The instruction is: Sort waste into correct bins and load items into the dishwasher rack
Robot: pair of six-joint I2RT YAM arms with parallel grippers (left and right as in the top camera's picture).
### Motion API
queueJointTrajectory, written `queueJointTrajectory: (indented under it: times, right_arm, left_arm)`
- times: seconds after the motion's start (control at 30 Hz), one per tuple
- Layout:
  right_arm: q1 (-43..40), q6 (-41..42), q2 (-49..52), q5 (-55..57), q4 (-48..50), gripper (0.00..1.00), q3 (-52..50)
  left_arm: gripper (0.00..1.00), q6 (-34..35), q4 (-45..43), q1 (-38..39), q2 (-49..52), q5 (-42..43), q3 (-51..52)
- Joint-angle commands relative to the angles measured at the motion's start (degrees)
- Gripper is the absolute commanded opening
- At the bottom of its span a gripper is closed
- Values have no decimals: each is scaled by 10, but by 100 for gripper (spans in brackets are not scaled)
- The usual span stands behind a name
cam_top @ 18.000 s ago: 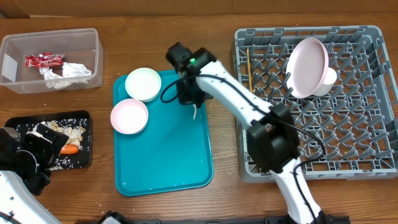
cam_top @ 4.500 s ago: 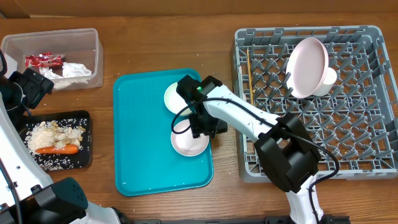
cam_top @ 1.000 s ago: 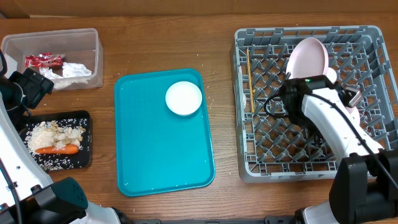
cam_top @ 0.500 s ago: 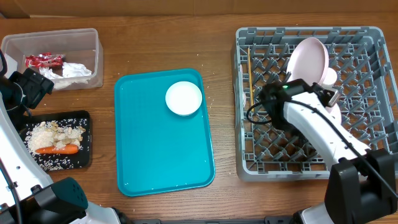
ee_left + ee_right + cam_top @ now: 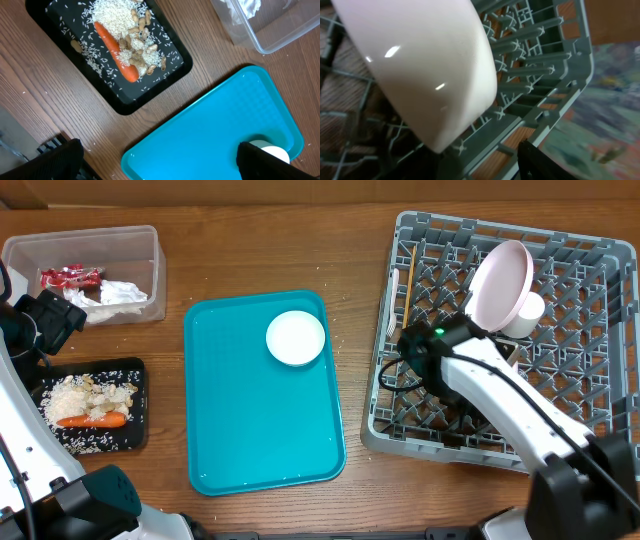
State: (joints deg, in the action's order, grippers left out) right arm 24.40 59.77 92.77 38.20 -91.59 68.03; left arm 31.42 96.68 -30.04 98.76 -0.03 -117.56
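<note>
Inside grey dishwasher rack (image 5: 590, 330), beside the pink plate: small white bowl (image 5: 420, 70), leaning among pegs. Right gripper (image 5: 415, 360) close alongside; jaw about half open. Risk: fingers catching the rim on withdrawal, toppling bowl or dragging rack.

No words, brands or numbers can be read in any view. The small red shiny wrapper (image 5: 70, 276) in the clear tub (image 5: 152, 250) carries pale markings, too small to make out

The black left claw (image 5: 157, 156) hovers with fingers spread wide. The white right arm (image 5: 520, 410) reaches leftward; the right claw (image 5: 418, 355) at its end angles downward, about half open.
</note>
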Motion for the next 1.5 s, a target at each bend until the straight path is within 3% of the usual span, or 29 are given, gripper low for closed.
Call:
queueJointTrajectory:
  times: [0.0, 0.1, 0.3, 0.43, 0.67, 0.73, 0.87, 0.97, 1.2, 1.47]
  right_arm:
    - [0, -2, -74, -47, -6, 57, 12]
    - [0, -18, -123, -94, 0, 59, 33]
    - [0, -151, -218, -239, 92, 63, 60]
    - [0, -155, -254, -249, 122, 72, 60]
    - [0, -155, -246, -230, 131, 73, 58]
    - [-4, -150, -235, -190, 131, 66, 55]
    - [-49, -121, -210, -148, 125, 26, 51]
    - [-127, -126, -185, -159, 134, 6, 51]
    - [-210, -249, -115, -274, 170, 4, 50]
    - [-202, -254, -37, -329, 181, 4, 50]
  left_arm:
    - [100, 5, 1, 1, 3, -4, 2]
    - [100, 5, 1, 1, 3, -4, 2]
    - [100, 5, 1, 1, 3, -4, 2]
    - [100, 5, 1, 1, 3, -4, 2]
    - [100, 5, 1, 1, 3, -4, 2]
    - [100, 5, 1, 1, 3, -4, 2]
    - [100, 5, 1, 1, 3, -4, 2]
    - [100, 5, 1, 1, 3, -4, 2]
    - [100, 5, 1, 1, 3, -4, 2]
    - [100, 5, 1, 1, 3, -4, 2]
